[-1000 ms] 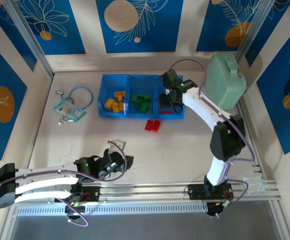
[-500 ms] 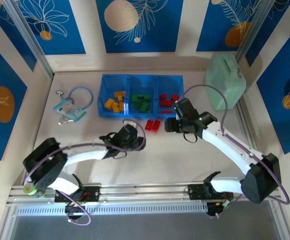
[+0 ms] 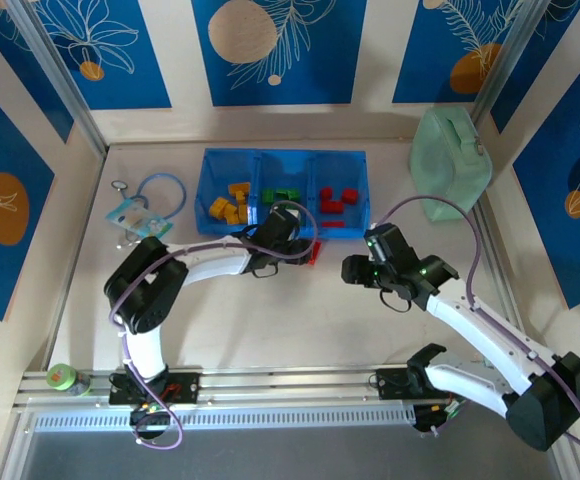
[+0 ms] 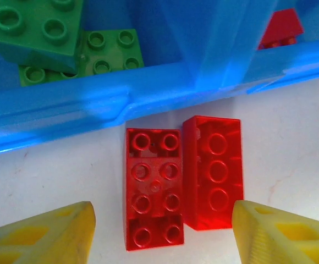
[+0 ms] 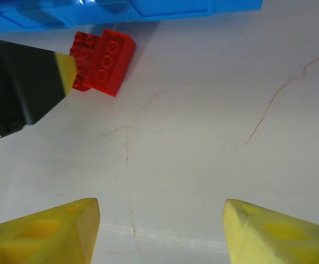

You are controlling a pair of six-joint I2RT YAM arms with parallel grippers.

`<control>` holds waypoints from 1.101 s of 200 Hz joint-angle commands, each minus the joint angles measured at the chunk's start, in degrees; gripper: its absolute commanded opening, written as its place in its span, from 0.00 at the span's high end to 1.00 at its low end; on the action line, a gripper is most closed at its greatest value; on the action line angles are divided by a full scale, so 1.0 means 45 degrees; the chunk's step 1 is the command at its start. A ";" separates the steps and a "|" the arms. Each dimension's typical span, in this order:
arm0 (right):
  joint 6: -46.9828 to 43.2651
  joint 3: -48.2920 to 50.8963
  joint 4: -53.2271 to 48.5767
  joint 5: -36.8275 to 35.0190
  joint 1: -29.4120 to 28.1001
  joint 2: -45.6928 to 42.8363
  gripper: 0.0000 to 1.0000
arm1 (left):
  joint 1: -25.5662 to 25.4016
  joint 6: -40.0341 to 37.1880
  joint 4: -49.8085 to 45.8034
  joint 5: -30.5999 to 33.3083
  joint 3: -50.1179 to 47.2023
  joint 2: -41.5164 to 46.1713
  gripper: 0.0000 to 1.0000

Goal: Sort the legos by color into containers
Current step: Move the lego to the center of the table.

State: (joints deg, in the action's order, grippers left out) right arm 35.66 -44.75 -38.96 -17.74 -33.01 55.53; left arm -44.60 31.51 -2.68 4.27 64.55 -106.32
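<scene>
Tray (image 3: 260, 168): yellow legos (image 3: 228, 206) left, green legos (image 3: 284, 195) middle, red legos (image 3: 338, 203) right. Two loose red bricks (image 4: 155, 187) lie on the table (image 3: 300, 320), just near of the tray wall. Left gripper (image 4: 162, 213) spread, straddling them, nothing pinched. Right gripper (image 5: 160, 206) spread, empty. Nearly done, I reckon.

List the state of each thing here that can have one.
left gripper, open, straddling the two red bricks, touching neither.
right gripper, open, empty, over bare table.
two red bricks, side by side on the table, just outside the tray.
tray, each compartment holding one color.
pale green box, looks closed.
</scene>
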 commanded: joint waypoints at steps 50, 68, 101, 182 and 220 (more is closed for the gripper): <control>0.0181 0.0295 0.0064 0.0291 0.0012 -0.0464 0.42 | 0.0415 -0.0191 -0.0419 -0.0448 0.0794 -0.0804 0.45; 0.0152 0.0313 0.0049 0.0291 0.0047 -0.0482 0.42 | 0.0417 -0.0224 -0.0462 -0.0408 0.0824 -0.0918 0.45; 0.0123 0.0239 0.0008 0.0335 0.0149 -0.0484 0.42 | 0.0406 -0.0323 -0.0709 -0.0140 0.0828 -0.1118 0.47; 0.0377 0.0411 0.0233 0.0506 0.0081 -0.0506 0.43 | -0.0368 0.0712 -0.0363 0.1217 -0.2157 0.0759 0.53; 0.0573 0.0530 0.0636 0.0764 -0.0005 -0.0280 0.43 | -0.1349 0.1305 -0.0609 0.2215 -0.3225 0.2969 0.51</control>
State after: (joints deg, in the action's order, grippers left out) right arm 36.73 -43.33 -37.60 -16.12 -32.64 54.22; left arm -48.10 35.66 -1.67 9.91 51.62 -98.10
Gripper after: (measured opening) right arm 0.571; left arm 0.475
